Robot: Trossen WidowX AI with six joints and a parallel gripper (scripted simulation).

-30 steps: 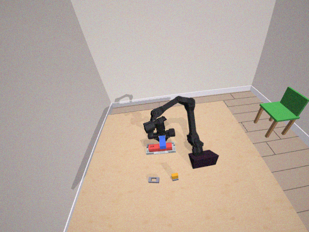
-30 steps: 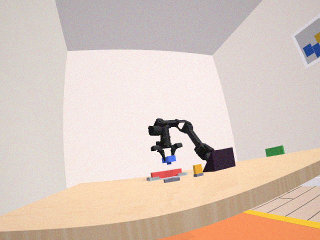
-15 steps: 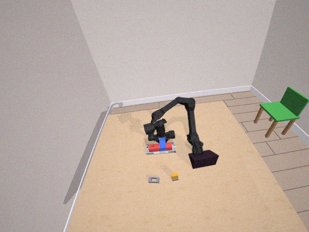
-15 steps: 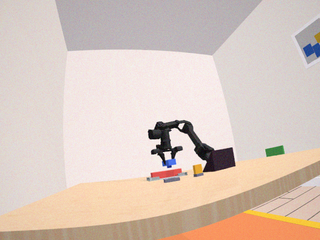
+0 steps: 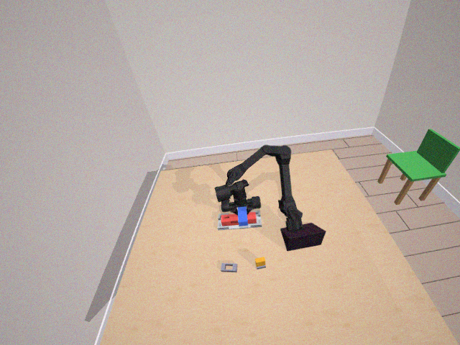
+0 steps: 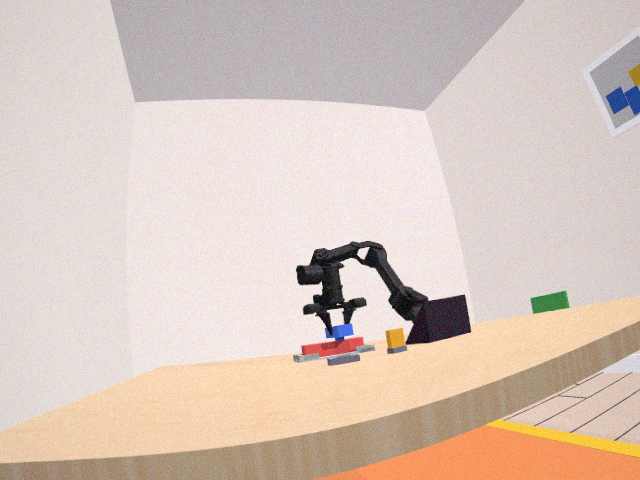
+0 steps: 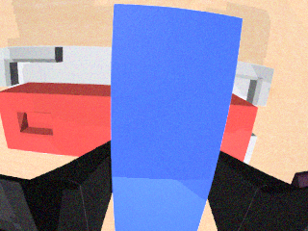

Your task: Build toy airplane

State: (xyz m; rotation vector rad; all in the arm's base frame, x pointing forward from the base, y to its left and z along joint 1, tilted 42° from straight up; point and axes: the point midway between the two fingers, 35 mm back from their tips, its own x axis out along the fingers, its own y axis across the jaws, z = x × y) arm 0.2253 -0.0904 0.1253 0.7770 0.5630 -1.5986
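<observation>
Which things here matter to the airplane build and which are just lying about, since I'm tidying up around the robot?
Part of the job:
- pale grey jig
- red block fuselage
- flat blue wing
- orange-yellow tail fin

Not part of it:
- green chair with wooden legs

Unclear: dark grey rectangular frame

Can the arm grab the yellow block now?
Probably not yet: its pincer is shut on the blue wing. Otherwise, nothing seems to block the yellow block.
</observation>
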